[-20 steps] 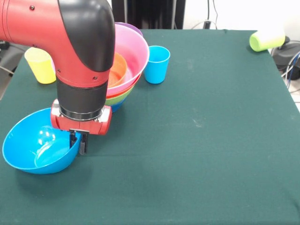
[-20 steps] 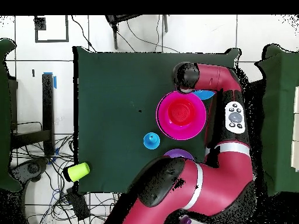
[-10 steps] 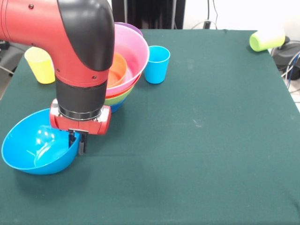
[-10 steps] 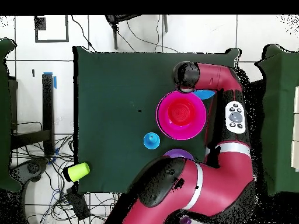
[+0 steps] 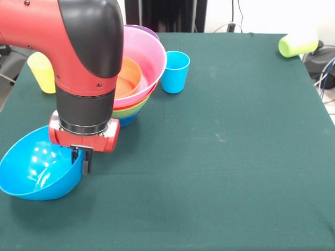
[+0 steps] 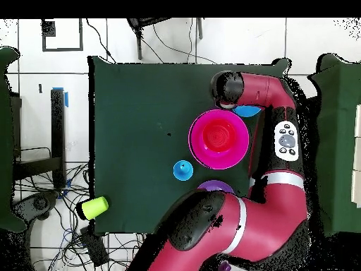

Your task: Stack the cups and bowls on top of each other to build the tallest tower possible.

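My gripper [image 5: 84,165] is shut on the right rim of the large light blue bowl [image 5: 31,170], which hangs tilted at the front left, its opening turned up and left. Behind it stands the tower [image 5: 137,99]: a pink bowl [image 5: 149,55] on top with a small orange bowl [image 5: 127,78] inside, and orange-red, lime green and dark blue bowls beneath. In the overhead view the pink bowl [image 6: 218,137] shows, and only a sliver of the light blue bowl [image 6: 248,111] peeks out beside the arm. The gripper is hidden there.
A light blue cup [image 5: 174,71] stands right of the tower, a yellow cup [image 5: 41,70] at the far left. A lime green cup [image 5: 297,45] lies on its side at the far right corner. A purple bowl [image 5: 144,30] sits behind the tower.
The arm has shifted a little left with the light blue bowl in its grip. The bowl has tipped further and moved left towards the table's front.
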